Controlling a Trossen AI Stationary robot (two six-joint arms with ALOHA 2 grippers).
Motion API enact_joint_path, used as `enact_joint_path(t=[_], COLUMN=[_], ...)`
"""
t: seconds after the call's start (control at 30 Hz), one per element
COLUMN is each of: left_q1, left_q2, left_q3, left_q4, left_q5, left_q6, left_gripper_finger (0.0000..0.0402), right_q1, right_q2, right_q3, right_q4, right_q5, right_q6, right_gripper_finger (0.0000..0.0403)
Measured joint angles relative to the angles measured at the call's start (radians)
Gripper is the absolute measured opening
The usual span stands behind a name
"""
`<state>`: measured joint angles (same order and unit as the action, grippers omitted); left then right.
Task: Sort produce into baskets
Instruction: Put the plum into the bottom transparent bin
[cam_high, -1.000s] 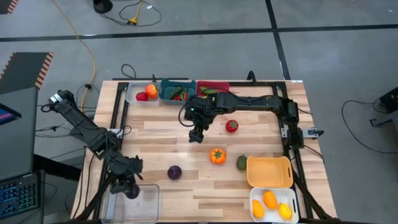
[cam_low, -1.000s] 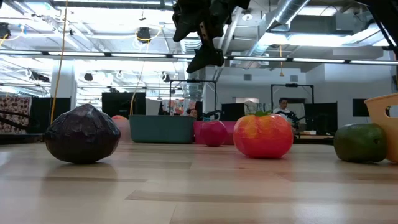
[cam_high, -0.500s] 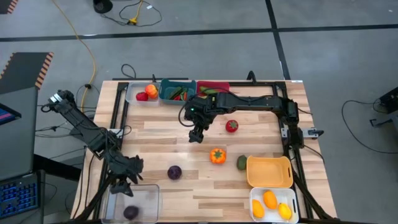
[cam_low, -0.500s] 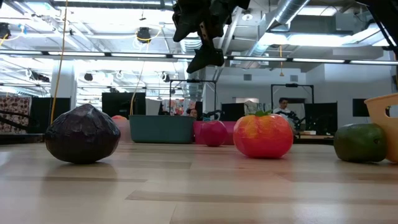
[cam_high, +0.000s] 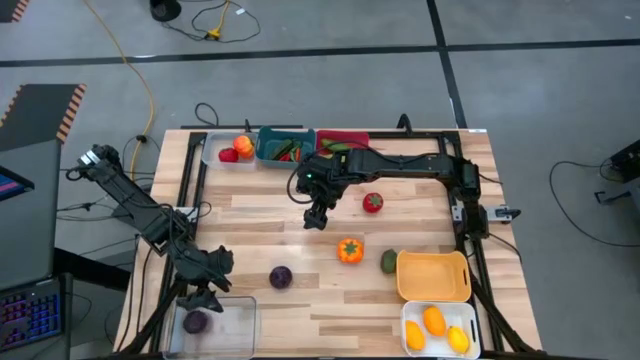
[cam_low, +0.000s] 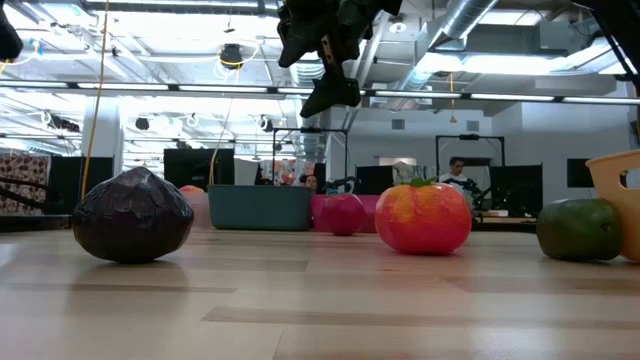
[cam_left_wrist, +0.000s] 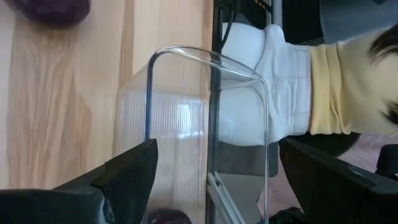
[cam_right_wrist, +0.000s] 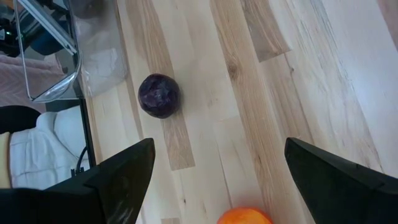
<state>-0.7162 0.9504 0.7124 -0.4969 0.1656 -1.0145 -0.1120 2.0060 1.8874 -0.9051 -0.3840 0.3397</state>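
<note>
Over the clear basket (cam_high: 215, 320), the left claw (cam_high: 203, 296) is held apart, nearer the purple vegetable (cam_high: 281, 277) than the right claw (cam_high: 317, 217), also apart.

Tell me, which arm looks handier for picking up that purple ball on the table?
Probably the left. Its open pincer hovers at the clear bin, close beside the purple ball. The right pincer, also open, hangs farther off, nearer the table's middle.

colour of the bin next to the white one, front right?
Orange-yellow bin, empty; clearest in the high view.
</note>
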Motion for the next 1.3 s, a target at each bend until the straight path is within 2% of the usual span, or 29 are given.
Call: enact_joint_path(t=[0.27, 0.43, 0.63, 0.77, 0.9, 1.1, 1.17, 1.3], left_q1=[0.000, 0.000, 0.001, 0.021, 0.073, 0.173, 0.207, 0.266], left_q2=[0.000, 0.000, 0.000, 0.000, 0.000, 0.000, 0.000, 0.000], left_q3=[0.000, 0.000, 0.000, 0.000, 0.000, 0.000, 0.000, 0.000], left_q4=[-0.001, -0.007, -0.010, -0.010, -0.008, 0.057, 0.108, 0.214], left_q5=[-0.002, -0.024, -0.114, -0.182, -0.249, -0.427, -0.449, -0.432], left_q6=[0.007, 0.010, 0.069, 0.130, 0.230, 0.404, 0.483, 0.637], left_gripper_finger=[0.0323, 0.0344, 0.0392, 0.0397, 0.0399, 0.0399, 0.0399, 0.0399], right_q1=[0.014, 0.021, 0.021, 0.021, 0.021, 0.021, 0.023, 0.036], right_q2=[0.000, 0.000, 0.000, 0.000, 0.000, 0.000, 0.000, 0.000], right_q3=[0.000, 0.000, 0.000, 0.000, 0.000, 0.000, 0.000, 0.000], right_q4=[0.000, 0.000, -0.025, -0.040, -0.048, -0.053, -0.058, -0.066], right_q5=[-0.002, -0.003, -0.003, -0.003, -0.003, -0.003, -0.003, -0.003], right_q6=[0.000, 0.000, 0.000, 0.000, 0.000, 0.000, 0.000, 0.000], right_gripper_finger=[0.0385, 0.0385, 0.0385, 0.0385, 0.0385, 0.0385, 0.0385, 0.0385])
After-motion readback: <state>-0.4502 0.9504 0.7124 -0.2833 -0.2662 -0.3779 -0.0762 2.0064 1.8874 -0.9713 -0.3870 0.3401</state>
